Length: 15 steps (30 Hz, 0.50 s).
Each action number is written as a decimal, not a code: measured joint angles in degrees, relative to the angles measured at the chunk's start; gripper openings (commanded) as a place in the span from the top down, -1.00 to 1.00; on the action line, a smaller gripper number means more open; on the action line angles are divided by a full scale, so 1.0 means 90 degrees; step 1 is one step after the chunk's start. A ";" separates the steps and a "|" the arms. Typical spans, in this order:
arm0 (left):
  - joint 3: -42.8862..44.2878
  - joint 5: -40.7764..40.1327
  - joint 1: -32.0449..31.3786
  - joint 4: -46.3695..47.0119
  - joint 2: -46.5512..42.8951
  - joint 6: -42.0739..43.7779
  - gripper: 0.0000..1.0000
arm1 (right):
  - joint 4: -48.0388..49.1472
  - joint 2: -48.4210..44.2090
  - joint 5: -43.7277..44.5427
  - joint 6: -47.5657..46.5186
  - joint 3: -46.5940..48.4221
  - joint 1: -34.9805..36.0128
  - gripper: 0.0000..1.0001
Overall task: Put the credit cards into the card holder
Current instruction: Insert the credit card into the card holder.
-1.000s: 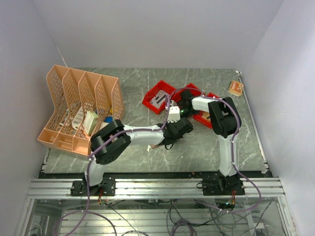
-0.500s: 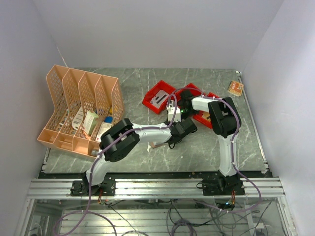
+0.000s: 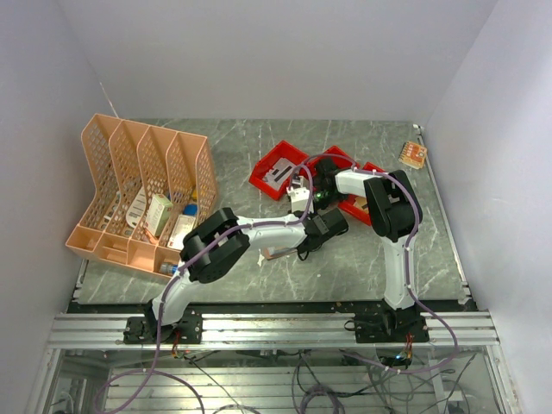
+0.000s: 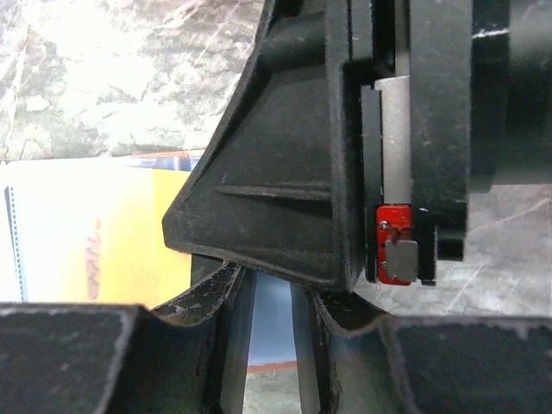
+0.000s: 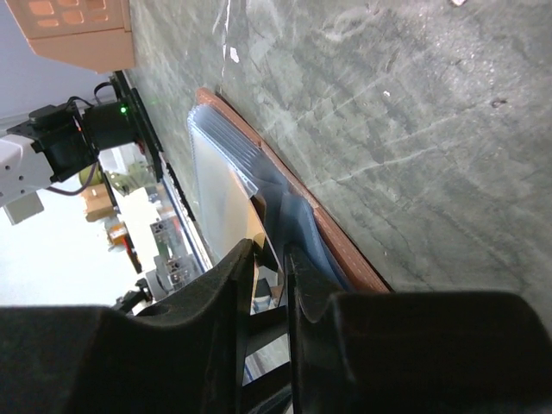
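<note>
Top external: left end effector and right end effector point inward, nearly touching; closure unclear.

L arm & R arm meet mid-table by card holder, nr red bins.

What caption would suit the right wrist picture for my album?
Tan card holder, grey pockets up, lying on the marble table at the jaws' tips.
</note>
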 measured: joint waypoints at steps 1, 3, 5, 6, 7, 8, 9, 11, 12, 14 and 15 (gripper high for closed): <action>0.0002 -0.0002 0.0010 -0.0039 0.0002 -0.0092 0.31 | 0.0000 0.0000 -0.0010 0.0000 0.0000 0.0002 0.55; 0.0002 -0.0007 0.0019 -0.0092 0.0002 -0.0240 0.30 | 0.0010 0.0000 -0.0015 0.0000 0.0000 0.0010 0.54; 0.0002 -0.0032 0.0019 -0.0129 0.0002 -0.0359 0.26 | 0.0022 0.0000 -0.0024 0.0000 0.0000 0.0017 0.50; 0.0002 -0.0039 0.0019 -0.0146 0.0002 -0.0393 0.24 | 0.0022 0.0000 -0.0034 0.0000 0.0000 0.0017 0.48; 0.0002 -0.0053 0.0019 -0.0170 0.0002 -0.0437 0.21 | 0.0022 0.0000 -0.0046 0.0002 0.0000 0.0017 0.44; 0.0002 -0.0073 0.0017 -0.0204 0.0002 -0.0498 0.17 | 0.0022 0.0000 -0.0063 0.0000 0.0000 0.0017 0.36; 0.0002 -0.0085 0.0017 -0.0231 0.0002 -0.0537 0.14 | 0.0022 0.0000 -0.0073 0.0002 0.0000 0.0017 0.26; 0.0002 -0.0124 0.0017 -0.0340 0.0002 -0.0631 0.10 | 0.0027 0.0000 -0.0172 0.0022 0.0005 0.0015 0.18; 0.0002 -0.0153 0.0010 -0.0403 0.0002 -0.0673 0.08 | 0.0029 0.0000 -0.0202 0.0032 0.0010 0.0015 0.18; 0.0002 -0.0214 0.0000 -0.0527 0.0002 -0.0750 0.07 | 0.0024 0.0000 -0.0260 0.0024 0.0036 0.0015 0.17; 0.0002 -0.0245 0.0000 -0.0576 0.0002 -0.0797 0.06 | 0.0027 0.0000 -0.0267 0.0019 0.0046 0.0015 0.17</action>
